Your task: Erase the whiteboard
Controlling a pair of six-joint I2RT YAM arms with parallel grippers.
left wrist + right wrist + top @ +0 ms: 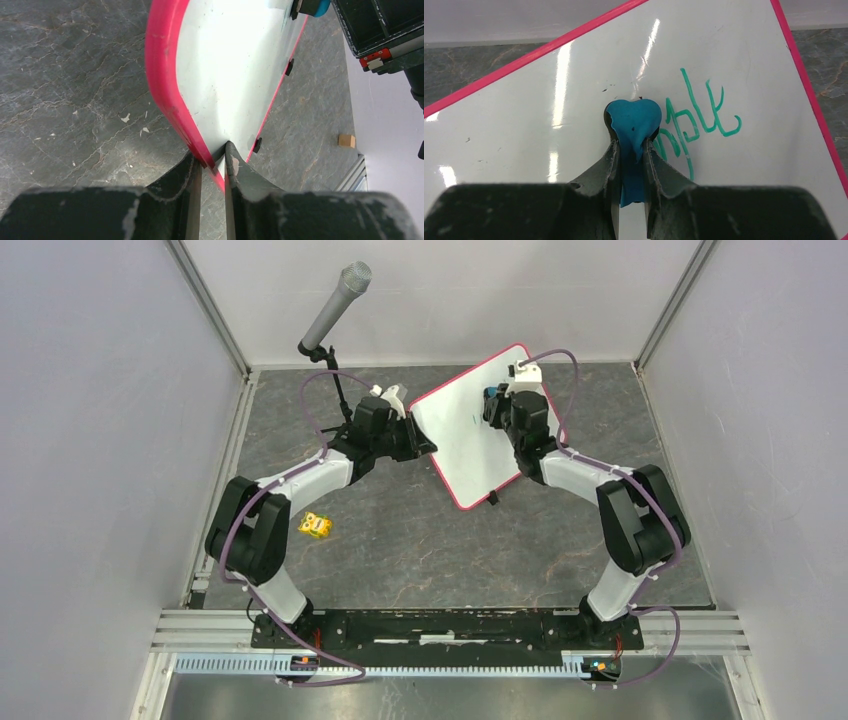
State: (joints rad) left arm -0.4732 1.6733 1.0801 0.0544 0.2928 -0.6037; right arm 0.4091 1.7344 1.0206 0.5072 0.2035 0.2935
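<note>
The whiteboard (462,445) with its pink-red frame lies tilted at the back middle of the table. My left gripper (428,444) is shut on its left edge. In the left wrist view the two fingers pinch the pink rim (170,90) at the gripper's tips (214,159). My right gripper (492,405) hangs over the board's right part, shut on a blue eraser (633,122). The eraser's tip is at the board face (534,115), just left of green handwritten marks (699,117). The right gripper (630,145) hides the marks' left end.
A grey microphone (335,305) on a black stand rises at the back left. A small yellow object (316,526) lies by the left arm. A small wooden block (346,140) sits near the right wall. Grey walls close in three sides.
</note>
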